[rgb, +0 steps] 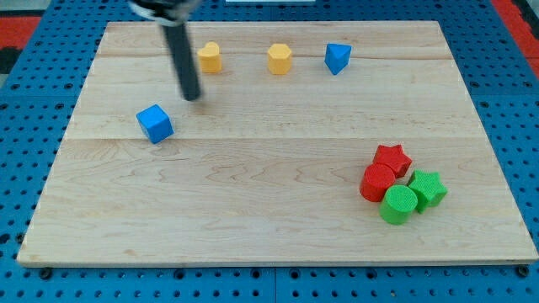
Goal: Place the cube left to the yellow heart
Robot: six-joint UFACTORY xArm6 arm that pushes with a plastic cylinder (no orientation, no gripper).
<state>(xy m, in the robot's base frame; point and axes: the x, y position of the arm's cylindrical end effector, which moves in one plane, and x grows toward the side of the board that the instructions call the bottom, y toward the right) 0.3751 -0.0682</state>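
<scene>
A blue cube (155, 123) lies on the wooden board (269, 210) at the view's left. A yellow heart-like block (209, 57) lies near the view's top, up and to the right of the cube. My tip (193, 96) is between them, just below and left of this yellow block and up and to the right of the cube, touching neither.
A second yellow block (280, 59) and a blue triangular block (338, 57) lie along the view's top. At the lower right a red star (392, 157), a red cylinder (377, 182), a green cylinder (398, 204) and a green star (428, 187) cluster together.
</scene>
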